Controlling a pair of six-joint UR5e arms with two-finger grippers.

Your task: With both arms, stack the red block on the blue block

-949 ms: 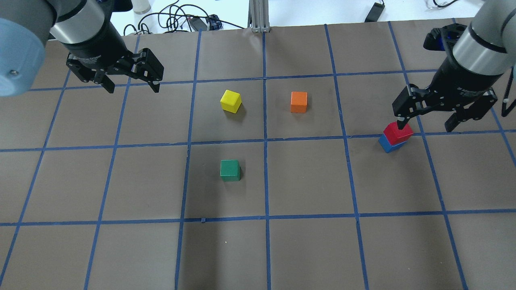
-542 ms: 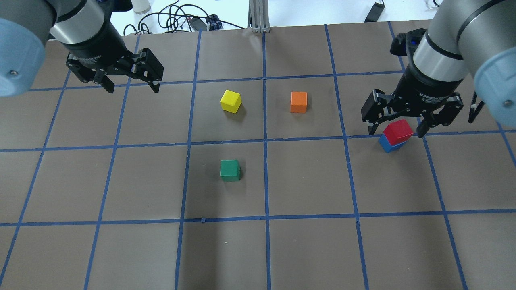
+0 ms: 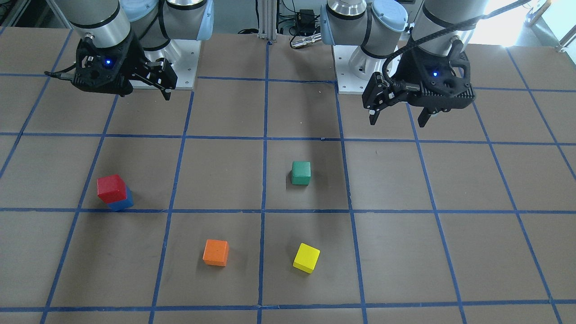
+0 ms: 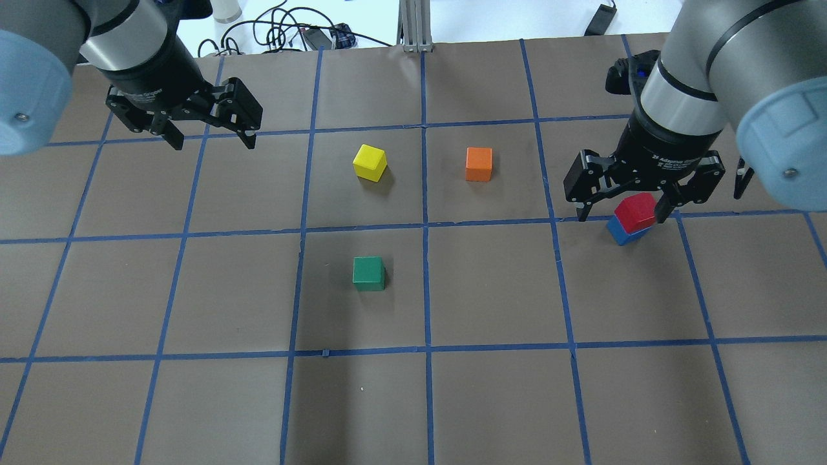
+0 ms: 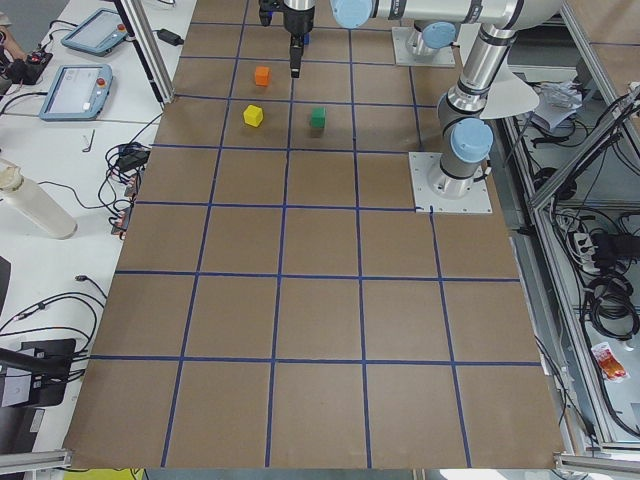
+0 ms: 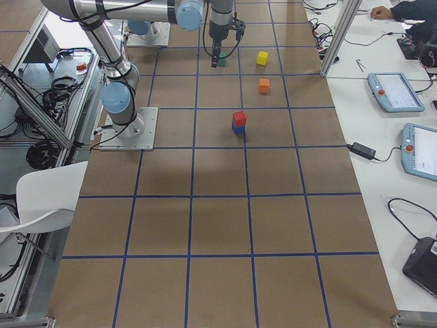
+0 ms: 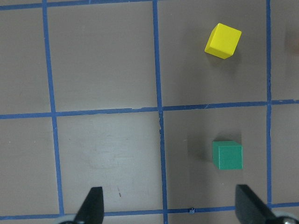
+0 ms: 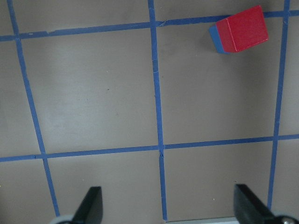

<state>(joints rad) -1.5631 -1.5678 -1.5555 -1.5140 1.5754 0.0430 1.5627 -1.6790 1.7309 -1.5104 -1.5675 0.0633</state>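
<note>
The red block (image 4: 638, 210) sits on top of the blue block (image 4: 620, 232), turned slightly against it, at the right of the table. The stack also shows in the front-facing view (image 3: 111, 187) and at the top right of the right wrist view (image 8: 243, 33). My right gripper (image 4: 623, 210) hangs open and empty, high above the table and clear of the stack. My left gripper (image 4: 214, 142) is open and empty, raised over the far left of the table, away from the blocks.
A yellow cube (image 4: 369, 161) and an orange cube (image 4: 479, 163) lie mid-table, with a green cube (image 4: 368, 272) nearer the robot. Cables (image 4: 284, 32) and a metal post (image 4: 417, 26) are at the table's far edge.
My right gripper, open, has drawn off from beside the red block, moving left. The red block stays on the blue block. The left arm has not moved.
</note>
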